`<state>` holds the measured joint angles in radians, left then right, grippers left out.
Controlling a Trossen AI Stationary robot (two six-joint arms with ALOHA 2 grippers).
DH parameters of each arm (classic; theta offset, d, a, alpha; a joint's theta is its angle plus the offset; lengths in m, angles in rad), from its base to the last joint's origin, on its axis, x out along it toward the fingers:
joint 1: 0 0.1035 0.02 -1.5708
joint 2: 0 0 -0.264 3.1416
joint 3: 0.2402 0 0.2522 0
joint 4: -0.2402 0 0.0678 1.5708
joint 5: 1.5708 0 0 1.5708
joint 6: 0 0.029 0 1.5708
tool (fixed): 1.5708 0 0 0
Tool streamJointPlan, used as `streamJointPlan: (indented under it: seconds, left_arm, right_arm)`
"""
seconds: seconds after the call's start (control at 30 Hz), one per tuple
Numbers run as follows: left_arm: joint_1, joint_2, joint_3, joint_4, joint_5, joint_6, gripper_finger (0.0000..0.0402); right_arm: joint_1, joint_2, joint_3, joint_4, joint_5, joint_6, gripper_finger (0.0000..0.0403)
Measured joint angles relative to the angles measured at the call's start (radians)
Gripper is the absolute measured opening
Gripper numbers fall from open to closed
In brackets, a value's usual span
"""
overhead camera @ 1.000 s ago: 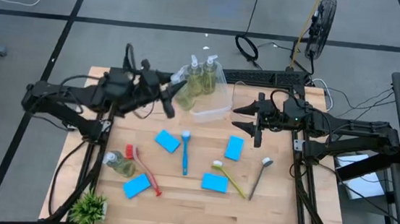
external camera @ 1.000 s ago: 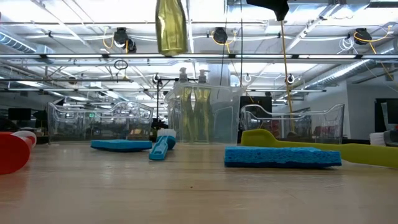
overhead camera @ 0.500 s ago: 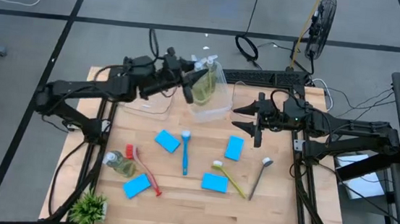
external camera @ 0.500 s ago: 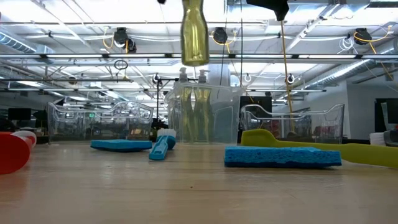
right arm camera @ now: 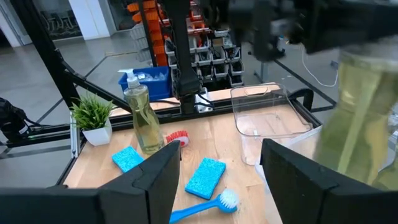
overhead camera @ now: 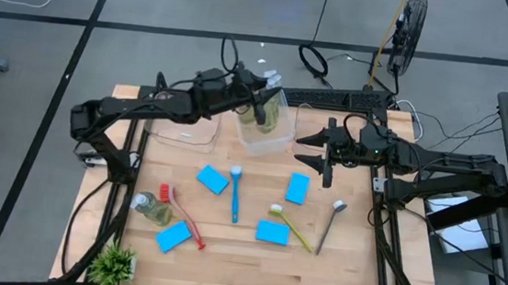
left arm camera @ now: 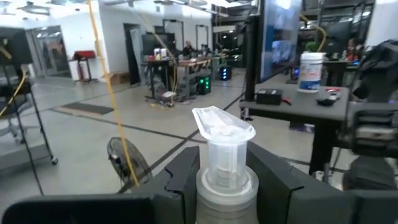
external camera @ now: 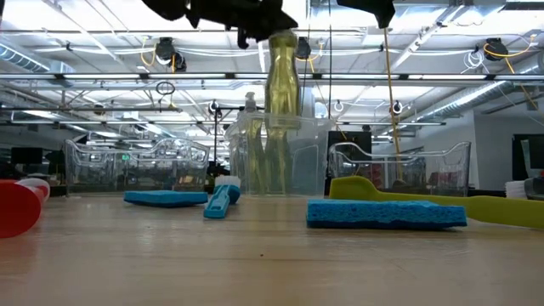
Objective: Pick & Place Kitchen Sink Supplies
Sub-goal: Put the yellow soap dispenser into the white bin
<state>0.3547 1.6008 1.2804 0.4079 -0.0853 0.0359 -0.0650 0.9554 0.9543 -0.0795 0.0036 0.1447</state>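
My left gripper is over the centre clear bin, shut on a clear pump bottle of yellow-green soap. Two more bottles stand in that bin. A fourth bottle stands on the table near the left edge. Blue sponges lie flat. So do the blue, red, yellow-green and brown brushes. My right gripper hovers open, right of the centre bin. My left gripper pinches the bottle's neck collar, just under the pump head, with one finger on each side. The fingers reach in from the table's left. The bottle hangs upright below them, its lower part inside the bin's rim.
An empty clear bin sits left of the centre bin and another sits to its right. A small green plant stands at the near left corner. Bare wood shows along the near edge.
My left gripper has carried the bottle toward the table's right, from beside the centre bin to over it, and then down. The bottle stayed upright, and its lower part now sits inside the bin's rim. My right arm has kept still.
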Motion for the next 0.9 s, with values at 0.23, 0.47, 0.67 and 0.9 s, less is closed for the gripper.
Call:
streamJointPlan:
  seconds: [0.23,0.47,0.67,0.9]
  left_arm:
    - [0.037,0.063,0.001,0.033,0.024,-0.022,0.0123]
    - [0.046,0.085,0.002,0.041,0.079,-0.002,0.0047]
    - [0.046,0.083,0.002,0.050,0.083,0.007,0.0003]
    - [0.041,0.083,0.002,0.032,0.087,0.007,0.0037]
  right_arm:
    - [0.000,0.000,0.000,0.000,0.000,0.000,0.0210]
    - [0.000,0.000,0.000,0.000,0.000,0.000,0.0210]
    - [0.000,0.000,0.000,0.000,0.000,0.000,0.0210]
    - [0.000,0.000,0.000,0.000,0.000,0.000,0.0210]
